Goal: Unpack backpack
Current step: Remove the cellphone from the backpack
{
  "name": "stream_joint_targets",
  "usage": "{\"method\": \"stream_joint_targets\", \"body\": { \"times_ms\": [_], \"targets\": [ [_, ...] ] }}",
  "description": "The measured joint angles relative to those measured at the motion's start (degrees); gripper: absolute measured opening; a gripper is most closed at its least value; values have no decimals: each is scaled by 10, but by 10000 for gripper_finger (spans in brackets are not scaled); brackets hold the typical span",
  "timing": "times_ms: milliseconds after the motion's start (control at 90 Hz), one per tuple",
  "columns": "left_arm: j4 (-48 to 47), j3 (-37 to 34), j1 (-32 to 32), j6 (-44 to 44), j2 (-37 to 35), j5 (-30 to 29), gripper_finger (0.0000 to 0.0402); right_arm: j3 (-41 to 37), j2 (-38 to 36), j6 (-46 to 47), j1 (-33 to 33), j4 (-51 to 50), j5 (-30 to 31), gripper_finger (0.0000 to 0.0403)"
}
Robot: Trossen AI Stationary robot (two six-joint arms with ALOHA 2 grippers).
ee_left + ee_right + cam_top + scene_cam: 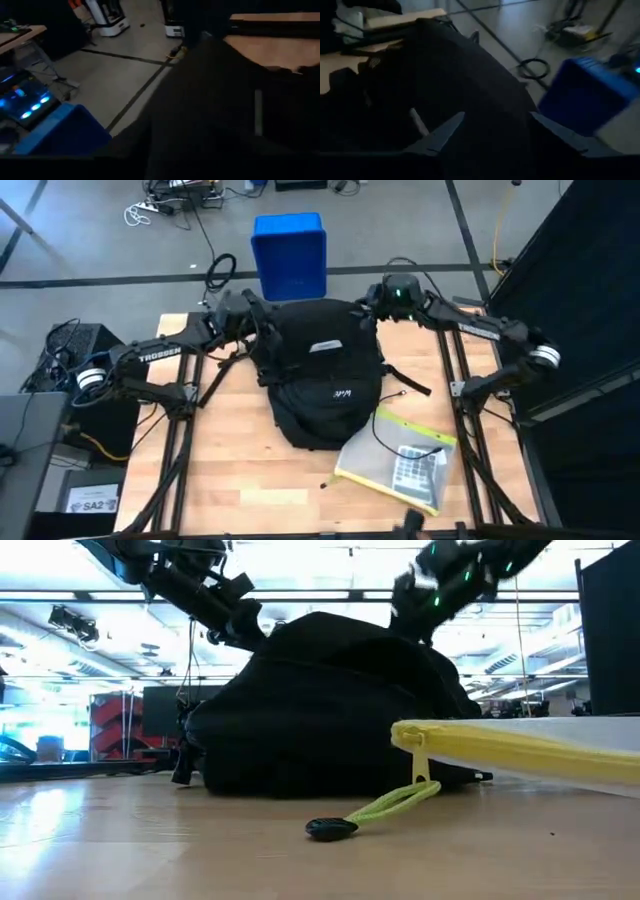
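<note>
Altogether, one backpack (322,370), one pouch (397,461), two end effectors.

Black backpack (320,370), blue box (290,255)

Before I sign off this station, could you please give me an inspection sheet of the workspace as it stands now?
Surface: wooden table, bare at the near left.
Job's things: black backpack lying mid-table.
Clutter: yellow-edged clear pouch beside the backpack, calculator inside, pull cord trailing.
Grippers: left tool at the backpack's far left edge, state unclear; right tool open over its far right edge.
Cables: loose coils on the floor.
Surroundings: blue box on the floor beyond the table.
</note>
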Motion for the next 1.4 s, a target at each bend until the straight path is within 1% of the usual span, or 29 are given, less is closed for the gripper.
{"method": "stream_joint_targets", "body": {
  "times_ms": [56, 156, 233, 300, 456, 622, 678, 756, 833, 889, 1033, 1100, 1156, 1289, 1400],
  "targets": [
    [-9, 0, 19, 3, 0, 11, 186, 3, 25, 0, -34, 13, -42, 204],
    [-20, 0, 56, -3, 0, 64, 188, 3, 57, -12, -82, 30, -110, 219],
    [-24, 0, 79, -3, 8, 107, 188, 3, 71, -35, -106, 33, -142, 230],
    [-37, 0, 97, 6, 15, 132, 188, 3, 80, -58, -117, 32, -159, 240],
    [-54, 0, 113, 44, 37, 187, 188, 3, 85, -114, -113, 33, -182, 265],
    [-61, 0, 113, 99, 45, 208, 188, 4, 89, -151, -109, 34, -181, 283],
    [-61, 0, 114, 115, 45, 225, 188, 4, 92, -160, -112, 32, -176, 285],
    [-50, 0, 114, 116, 45, 267, 188, 4, 101, -166, -114, 34, -172, 284],
    [-42, 0, 113, 116, 42, 305, 188, 4, 109, -175, -118, 28, -180, 278],
    [-37, 0, 113, 116, 38, 321, 188, 4, 110, -179, -119, 17, -191, 273],
    [-42, 0, 113, 116, 36, 323, 188, 4, 110, -195, -117, -14, -203, 263],
    [-51, 0, 113, 120, 36, 314, 188, 4, 110, -203, -118, -25, -204, 260],
    [-66, 0, 113, 130, 39, 290, 188, 4, 110, -209, -118, -33, -202, 260],
    [-92, 0, 115, 145, 53, 197, 189, 4, 110, -210, -118, -32, -195, 264],
    [-87, 0, 124, 145, 72, 187, 189, 4, 110, -210, -117, -22, -158, 268]
  ]
}}
